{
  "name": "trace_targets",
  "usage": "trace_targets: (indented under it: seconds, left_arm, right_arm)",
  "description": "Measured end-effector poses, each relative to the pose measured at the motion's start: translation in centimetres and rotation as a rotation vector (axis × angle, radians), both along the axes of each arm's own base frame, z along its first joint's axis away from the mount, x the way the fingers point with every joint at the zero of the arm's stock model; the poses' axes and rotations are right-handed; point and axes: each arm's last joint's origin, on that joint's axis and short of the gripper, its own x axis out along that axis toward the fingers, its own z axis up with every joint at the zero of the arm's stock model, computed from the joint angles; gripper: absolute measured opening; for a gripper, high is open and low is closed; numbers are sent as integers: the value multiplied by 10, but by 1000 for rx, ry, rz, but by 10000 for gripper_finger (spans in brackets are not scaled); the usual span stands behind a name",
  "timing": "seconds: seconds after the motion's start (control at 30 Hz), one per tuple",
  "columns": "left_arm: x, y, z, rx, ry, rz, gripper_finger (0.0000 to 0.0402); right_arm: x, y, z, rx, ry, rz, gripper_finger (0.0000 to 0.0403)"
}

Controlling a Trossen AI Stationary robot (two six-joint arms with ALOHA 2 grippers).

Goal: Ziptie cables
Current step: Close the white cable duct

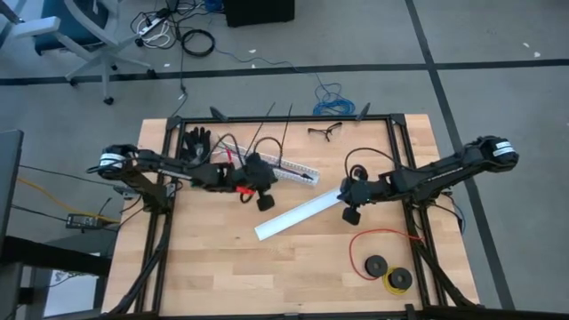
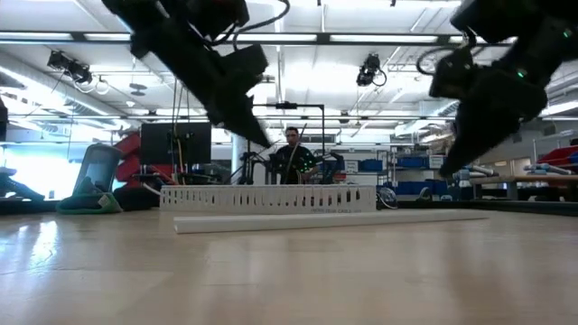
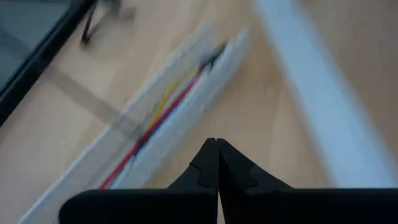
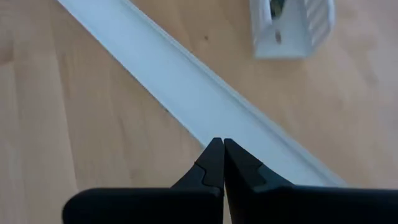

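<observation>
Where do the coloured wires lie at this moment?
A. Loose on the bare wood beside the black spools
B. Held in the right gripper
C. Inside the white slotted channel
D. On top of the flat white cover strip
C: the left wrist view shows the coloured wires running along the inside of the white slotted channel, between its walls, with the left gripper shut above the table and holding nothing.

Pale wood table (image 1: 293, 267) with fine grain, slight sheen. Smooth white plastic flat strip (image 4: 186, 93). Slotted white plastic channel (image 2: 271, 198). Matt black fingers (image 4: 242, 177).
</observation>
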Motion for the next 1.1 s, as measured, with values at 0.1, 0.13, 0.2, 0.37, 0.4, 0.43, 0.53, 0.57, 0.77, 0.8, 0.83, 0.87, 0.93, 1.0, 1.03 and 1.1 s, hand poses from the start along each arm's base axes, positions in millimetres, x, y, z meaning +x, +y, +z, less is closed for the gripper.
trace_targets:
  seconds: [0.1, 0.13, 0.2, 0.37, 0.4, 0.43, 0.53, 0.57, 0.77, 0.8, 0.83, 0.87, 0.93, 1.0, 1.03, 1.1]
  left_arm:
    - [-5, -12, 2, -1, 104, 3, 2]
    - [-8, -16, 1, -15, 128, 5, 2]
    - [-11, -24, -1, -40, 160, 16, 2]
    - [-20, -44, -4, -19, 161, 172, 2]
    - [-22, -50, -4, -22, 151, 200, 2]
    - [-24, -54, -4, -28, 140, 223, 2]
    - [-28, -72, -4, -64, 97, 253, 2]
    - [-30, -77, -5, -77, 90, 261, 2]
    - [-45, -114, -7, -165, 14, 312, 2]
    - [-47, -119, -8, -178, 5, 318, 2]
    - [-49, -125, -9, -186, -5, 322, 2]
    - [-51, -129, -10, -198, -11, 325, 2]
    - [-53, -137, -13, -236, -29, 344, 1]
    - [-55, -143, -19, -266, -32, 370, 1]
    - [-55, -147, -20, -289, -42, 375, 1]
    - [-57, -152, -25, -307, -38, 386, 2]
  right_arm:
    - [-7, -1, -8, 57, -28, -11, 0]
    - [-6, -1, -9, 67, -42, -10, 0]
    - [-5, 0, -9, 71, -55, -4, 0]
    - [9, 5, -5, 86, -168, 120, 0]
    - [13, 6, -5, 82, -197, 144, 0]
    - [17, 7, -4, 75, -219, 169, 0]
    - [27, 9, -6, 42, -245, 219, 0]
    - [31, 10, -7, 33, -236, 237, 0]
    - [70, 22, -6, -23, -183, 397, 0]
    - [77, 25, -6, -42, -171, 424, 0]
    - [84, 28, -4, -63, -164, 451, 0]
    - [89, 31, -4, -82, -151, 475, 0]
    - [101, 36, -4, -113, -144, 514, 0]
    - [109, 40, -5, -131, -125, 541, 0]
    - [114, 42, -6, -138, -128, 548, 2]
    - [120, 44, -9, -152, -111, 567, 7]
